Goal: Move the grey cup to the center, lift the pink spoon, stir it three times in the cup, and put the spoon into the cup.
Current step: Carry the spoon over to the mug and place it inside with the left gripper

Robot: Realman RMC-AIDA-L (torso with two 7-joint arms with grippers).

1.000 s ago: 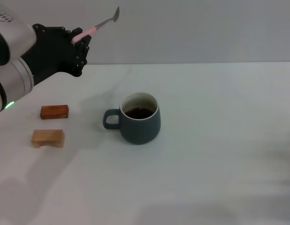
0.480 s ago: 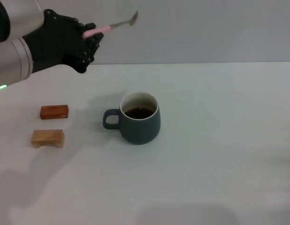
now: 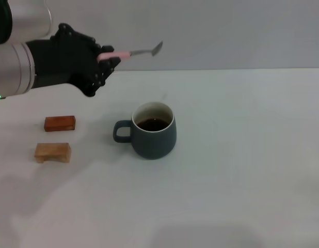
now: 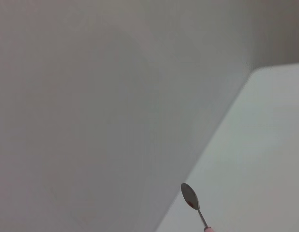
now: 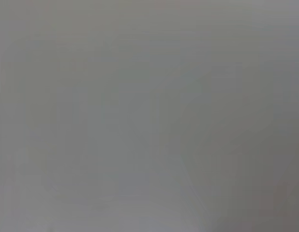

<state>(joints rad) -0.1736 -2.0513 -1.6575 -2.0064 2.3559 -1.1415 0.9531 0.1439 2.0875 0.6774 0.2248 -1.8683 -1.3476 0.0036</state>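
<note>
Head view: one left gripper point(image 3: 104, 58), fingers clamped on one pink spoon point(image 3: 132, 52), hovers above the surface point(image 3: 242, 155) holding one grey cup point(image 3: 153, 130) and two wooden blocks point(image 3: 59, 123).

The grey cup point(image 3: 154, 131) stands upright with dark drink inside. The pink spoon point(image 3: 132, 52) is up in the air, almost flat.

A plain white desk point(image 3: 242, 170) filled the lower part of the head view, meeting a grey wall behind. Near its middle stood the grey cup point(image 3: 152, 132), handle turned to the robot's left, dark liquid inside. Well to its left lay two small wooden blocks: a reddish-brown block point(image 3: 60, 123) and, just nearer the robot, a paler block point(image 3: 53, 152).
</note>
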